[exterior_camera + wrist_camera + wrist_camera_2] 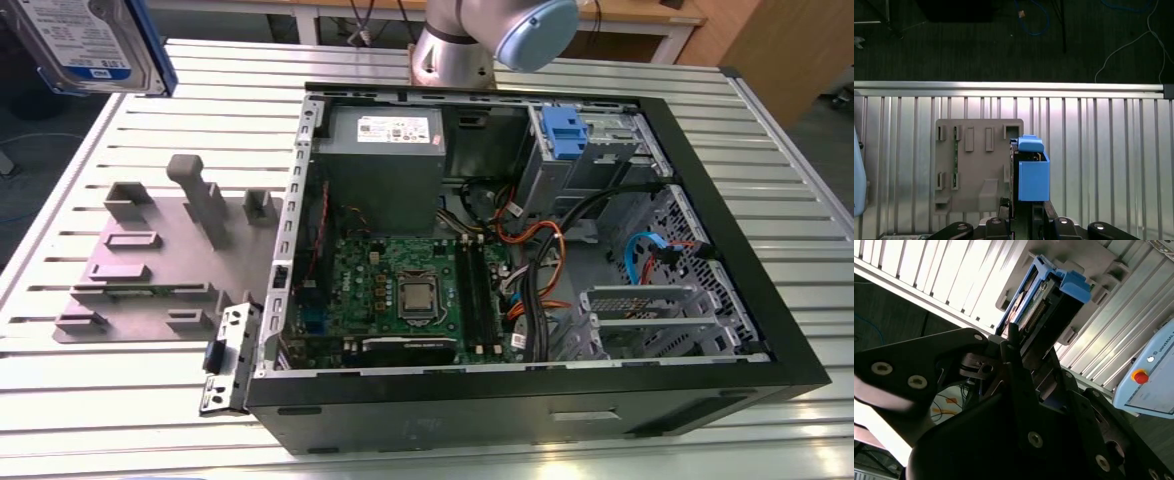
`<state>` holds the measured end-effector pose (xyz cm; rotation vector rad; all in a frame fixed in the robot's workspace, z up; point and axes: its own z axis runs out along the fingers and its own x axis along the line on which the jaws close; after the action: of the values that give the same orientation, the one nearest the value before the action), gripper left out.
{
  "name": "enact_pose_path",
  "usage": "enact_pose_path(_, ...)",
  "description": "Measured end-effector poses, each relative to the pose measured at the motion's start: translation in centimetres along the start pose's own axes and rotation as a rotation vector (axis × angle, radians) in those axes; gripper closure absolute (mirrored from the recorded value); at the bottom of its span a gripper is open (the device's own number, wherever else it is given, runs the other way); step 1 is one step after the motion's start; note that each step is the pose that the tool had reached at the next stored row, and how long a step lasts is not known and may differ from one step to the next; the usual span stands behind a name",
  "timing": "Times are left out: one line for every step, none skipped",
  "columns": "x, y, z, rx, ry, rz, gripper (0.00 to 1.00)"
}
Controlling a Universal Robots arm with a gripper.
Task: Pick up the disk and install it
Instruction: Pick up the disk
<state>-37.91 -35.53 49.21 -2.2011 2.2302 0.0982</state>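
- The fingers [1016,365] were clamped on the disk [1046,295], pinching it across its two broad faces. In the second wrist view the disk stood edge-on between them and reached well past their tips.
- The blue carrier bracket [1032,175] framed the disk. Its blue tab sat at the end farthest from the fingers.
- In the exterior view the disk [83,40] showed its blue-and-white label face at the upper corner on the exterior view's left. It was raised clear of the slatted tabletop [134,420] and well apart from the computer case [747,300].
- Beyond the fingertips, past the held disk, a grey fixture plate [974,170] lay flat on the tabletop. The disk was apart from it.
- The computer case lay open on its side, away from the fingers. Its motherboard [400,290], grey power-supply box [380,150] and a drive bay carrying a second blue tab [563,130] were exposed.
- A pendant [1149,375] with a red button showed off to one side of the fingers.
- The arm base [454,55] stood at the tabletop's far edge, behind the case.
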Motion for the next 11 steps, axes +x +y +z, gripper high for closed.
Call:
enact_pose_path(-0.01,-0.1,0.0,0.0,0.0,0.0,0.65)
enact_pose_path(-0.02,-0.19,-0.01,0.0,0.0001,0.0,0.65)
enact_pose_path(-0.03,-0.3,-0.01,0.0,0.0001,0.0,0.65)
enact_pose_path(-0.05,-0.39,-0.02,0.0,0.0,0.0,0.65)
enact_pose_path(-0.07,-0.47,-0.02,-0.0001,0.0001,0.0,0.65)
enact_pose_path(-0.08,-0.57,-0.02,0.0,0.0,0.0,0.65)
enact_pose_path(-0.1,-0.68,-0.03,0.0,0.0,0.0,0.65)
enact_pose_path(-0.11,-0.81,-0.03,-0.0001,0.0001,0.0,0.65)
enact_pose_path(-0.13,-0.95,-0.03,0.0,0.0,0.0,0.65)
enact_pose_path(-0.14,-1.07,-0.04,0.0,0.0,0.0,0.65)
enact_pose_path(-0.15,-1.21,-0.04,0.0,0.0,0.0,0.65)
